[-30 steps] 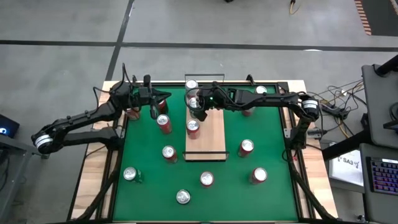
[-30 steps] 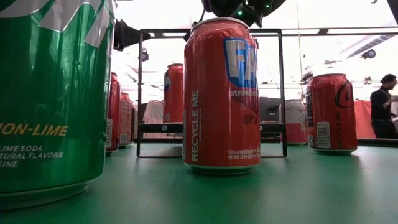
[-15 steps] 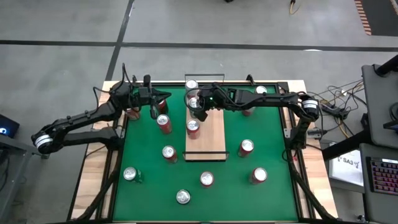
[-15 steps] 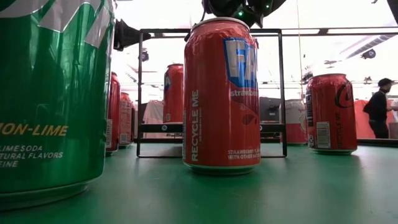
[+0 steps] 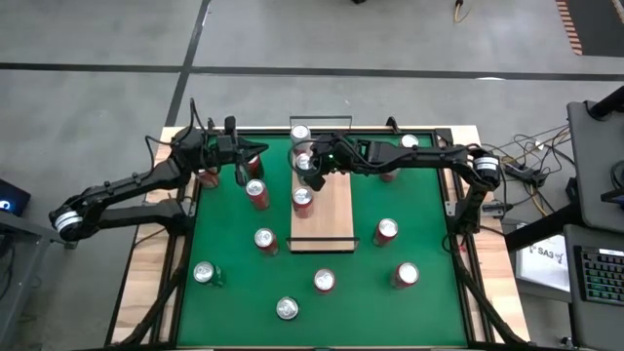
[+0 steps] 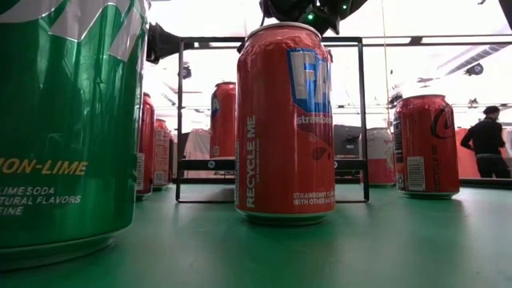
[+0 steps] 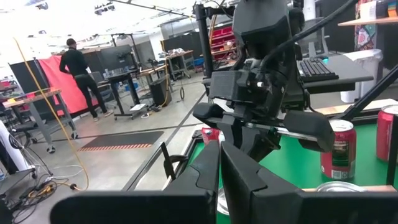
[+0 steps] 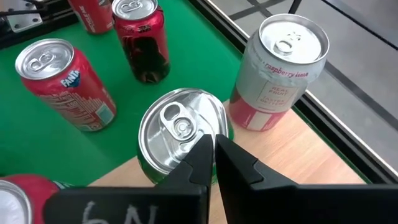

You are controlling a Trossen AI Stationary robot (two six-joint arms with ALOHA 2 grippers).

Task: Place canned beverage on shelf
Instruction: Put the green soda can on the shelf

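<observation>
Right end effector (image 8: 211, 155) fingers together, gripping nothing, hovering just above silver top of green-sided can (image 8: 180, 134) (image 5: 304, 162) standing upright on the long pale wood-grain shelf board (image 5: 334, 210) near its far end. Silver/red raspberry can (image 8: 281, 68) just beyond it, at the shelf's far end; red can (image 5: 302, 199) mid-shelf. Left end effector (image 7: 219, 163) fingers together, empty, held over far-left part of green mat (image 5: 429, 312) near red can (image 5: 256, 193). Other cans scattered on the mat. Person (image 6: 486, 142) in room bkgd.

Both arms reach inward, left gripper (image 5: 240, 174) and right gripper (image 5: 314, 179) closed.
</observation>
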